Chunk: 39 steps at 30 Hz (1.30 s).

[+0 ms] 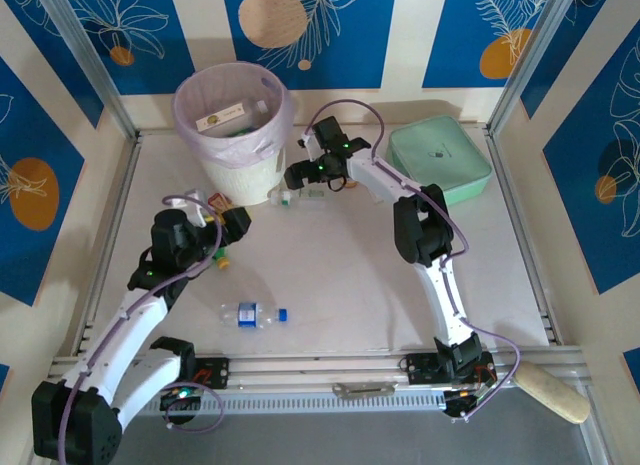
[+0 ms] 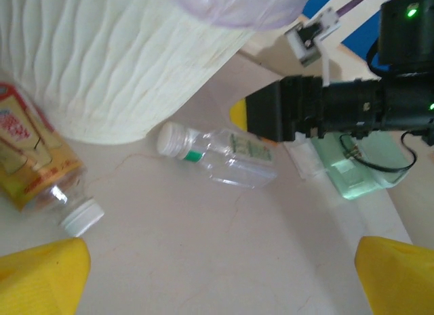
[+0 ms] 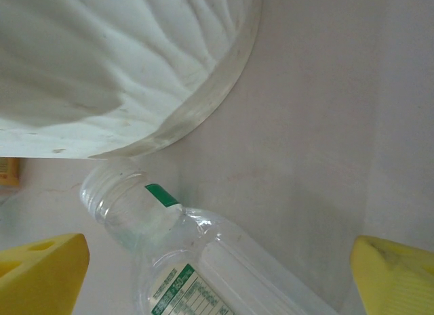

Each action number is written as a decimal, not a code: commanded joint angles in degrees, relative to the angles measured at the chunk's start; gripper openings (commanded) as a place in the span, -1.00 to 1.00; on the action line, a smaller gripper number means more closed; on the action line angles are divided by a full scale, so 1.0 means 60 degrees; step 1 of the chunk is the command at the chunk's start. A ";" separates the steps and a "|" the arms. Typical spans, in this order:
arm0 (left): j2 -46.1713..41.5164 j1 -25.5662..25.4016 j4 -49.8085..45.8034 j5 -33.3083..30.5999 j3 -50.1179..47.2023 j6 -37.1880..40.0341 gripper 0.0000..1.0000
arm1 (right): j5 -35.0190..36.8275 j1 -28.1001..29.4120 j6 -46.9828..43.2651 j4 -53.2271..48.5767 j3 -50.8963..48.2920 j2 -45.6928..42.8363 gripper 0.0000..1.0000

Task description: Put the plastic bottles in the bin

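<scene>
Plastic bottles lie about the table (image 1: pixel 330 275), none of them held; a clear bottle with a blue cap (image 1: pixel 253 315) lies on its side near the front edge, left of centre; a green bottle (image 1: pixel 222 257) with a yellow cap lies just beside the left arm. The bin (image 1: pixel 232 125) stands at the far left, its pale pink liner folded over the rim, with some things already inside it. Against the near side of its foot lies a red-labelled bottle (image 2: pixel 34 152) with a white cap; to the right of that lies a clear bottle with a green label (image 2: pixel 217 156), its pale cap pointing towards the bin. The right gripper (image 3: pixel 217 278) hangs low over this clear bottle, fingers spread wide with the bottle between them; whether either yellow tip touches it cannot be told. The left gripper (image 2: pixel 217 278) is also spread wide, pinching nothing, above bare table near the red-labelled bottle. A mint-green case (image 1: pixel 440 160) sits at the far right.
</scene>
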 commanded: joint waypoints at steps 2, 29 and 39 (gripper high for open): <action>-0.0066 -0.0019 0.0352 -0.0199 -0.0484 -0.0533 0.99 | -0.0032 0.0176 -0.0343 -0.0724 0.0378 0.0355 0.98; 0.0795 -0.0023 0.1317 -0.0186 -0.0775 -0.1225 0.99 | 0.2173 0.1570 -0.1175 -0.0382 -0.2565 -0.1009 0.82; 0.0788 -0.0016 0.1485 -0.0055 -0.0857 -0.1401 0.99 | 0.2092 0.1628 -0.0967 -0.0035 -0.2992 -0.1353 0.19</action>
